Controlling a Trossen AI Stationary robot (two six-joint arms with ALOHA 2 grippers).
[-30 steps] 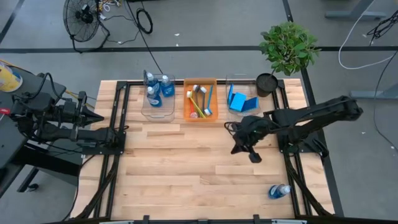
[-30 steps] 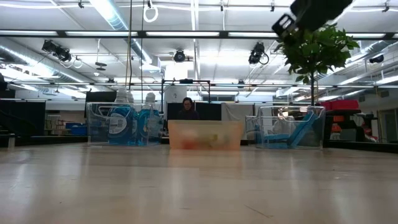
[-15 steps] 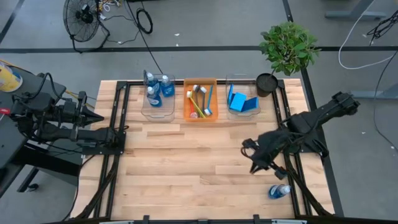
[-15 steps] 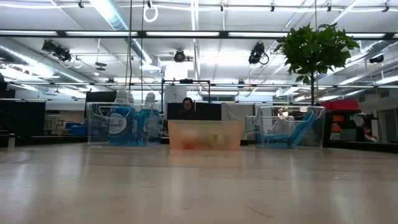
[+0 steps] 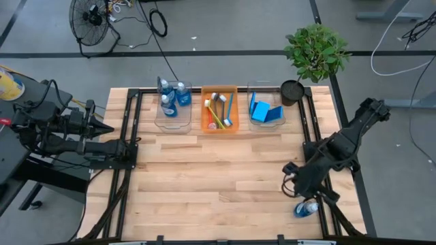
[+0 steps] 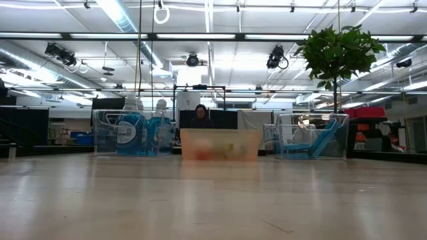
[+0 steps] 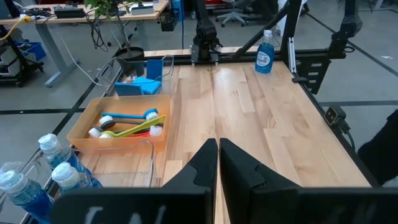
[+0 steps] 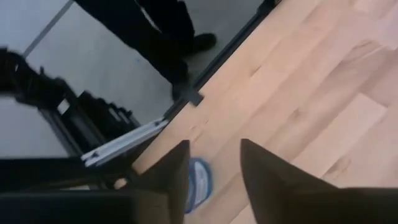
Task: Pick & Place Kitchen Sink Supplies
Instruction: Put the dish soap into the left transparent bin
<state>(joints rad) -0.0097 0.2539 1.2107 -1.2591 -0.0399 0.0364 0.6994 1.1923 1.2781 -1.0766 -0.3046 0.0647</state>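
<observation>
No readable labels or writing anywhere. Right gripper (image 5: 298, 192) hangs over the near right table (image 5: 204, 177) corner, fingers (image 8: 267, 174) parted, nothing between them, just above a lone blue bottle (image 5: 306, 209). Left gripper (image 7: 217, 163) is clenched empty at the table's left edge.

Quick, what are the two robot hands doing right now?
Left hand: closed, holding nothing.
Right hand: open, empty, above the lone bottle.

Wooden table (image 5: 204, 184); three bins along far edge: clear bin (image 5: 158, 117), orange bin (image 5: 207, 124), second clear bin (image 5: 274, 120). Potted plant (image 5: 315, 51) at far right corner. Floor fan (image 5: 91, 17) beyond table.
</observation>
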